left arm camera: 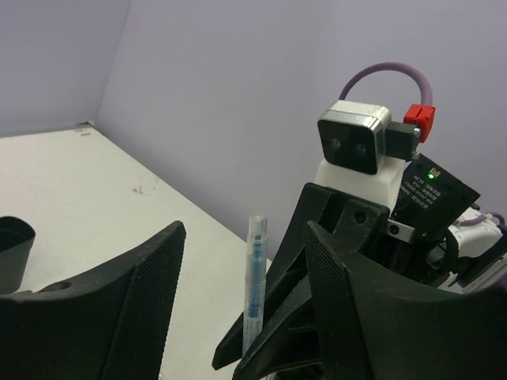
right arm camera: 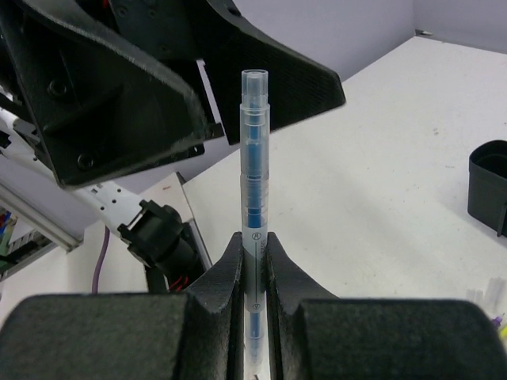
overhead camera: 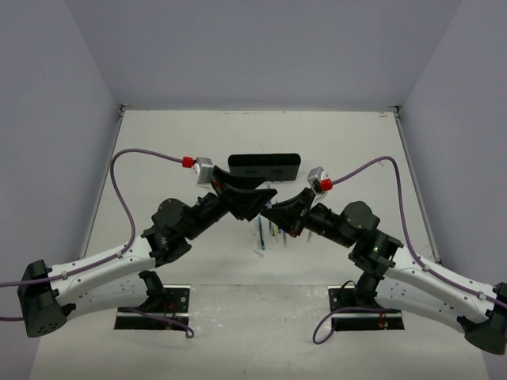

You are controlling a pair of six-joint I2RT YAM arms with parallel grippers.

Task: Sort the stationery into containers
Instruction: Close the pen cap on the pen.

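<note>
A clear pen, a slim see-through plastic tube with a blue ink core and a ringed cap end, is held upright on the near side of the black tray, raised off the table. Its lower barrel is clamped between the smooth black fingers of the right pincer, which is closed tight on it. The left pincer is spread wide. Its broad, wedge-shaped fingers, faced with finely cross-hatched pads, are set either side of the pen's upper part, and a gap is seen on both sides.

The clamp on the barrel is shown only in the right wrist view. The gaps beside the pen are shown only in the left wrist view, where the right arm's wrist camera, a grey box on a white mount, is seen behind the pen. In the top view the pen is hidden where the two pincers meet, just nearer than the tray. That view alone shows the tray whole, as a long, low, matte rectangle. Loose pens are seen lying on the pale table nearer than the tray.
</note>
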